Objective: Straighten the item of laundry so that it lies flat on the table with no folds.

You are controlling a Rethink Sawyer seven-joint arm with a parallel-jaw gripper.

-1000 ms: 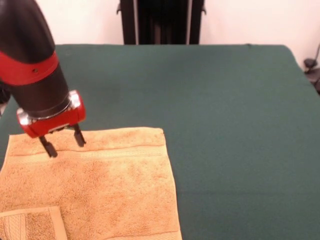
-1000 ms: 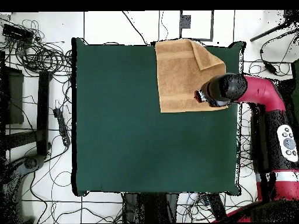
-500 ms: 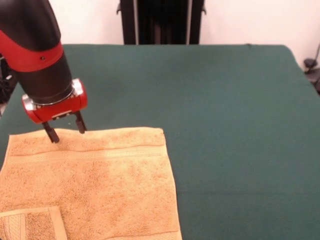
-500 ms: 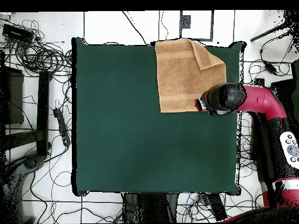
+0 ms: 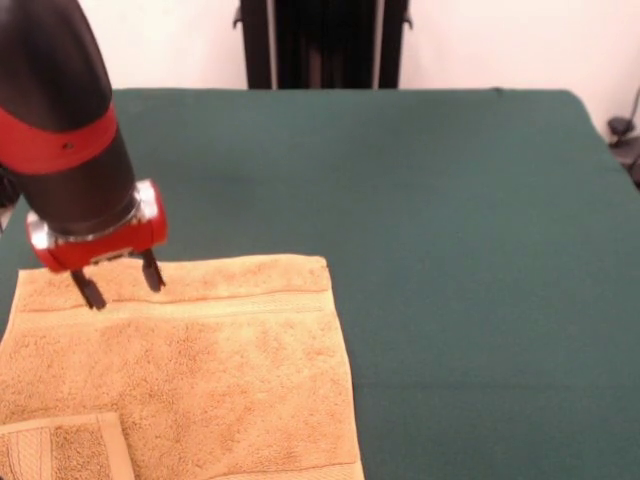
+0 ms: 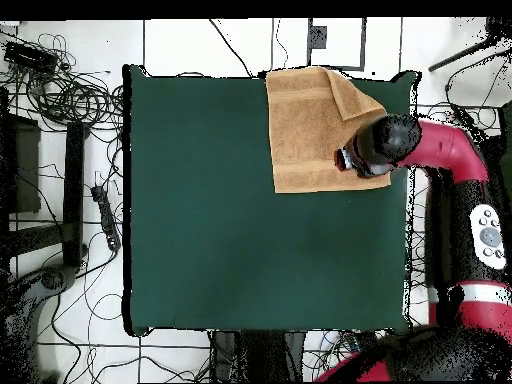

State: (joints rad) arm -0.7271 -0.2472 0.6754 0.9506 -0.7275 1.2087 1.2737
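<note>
The orange-tan towel [image 5: 190,370] lies on the dark green table [image 5: 450,250] at the front view's lower left, with one corner [image 5: 65,450] folded over onto it. In the overhead view the towel [image 6: 310,130] sits at the table's top right, its folded corner at the upper right. My gripper [image 5: 118,280] hangs open and empty just above the towel's far edge, by the woven band. The overhead view shows the gripper [image 6: 347,160] over the towel's lower right part.
The arm [image 6: 440,150] reaches in from the right in the overhead view. Cables [image 6: 60,90] lie on the floor left of the table [image 6: 200,250]. A dark stand [image 5: 325,45] rises behind the table's far edge.
The gripper moved toward the towel's far edge, then came back, a little higher than at first. The towel has not moved.
</note>
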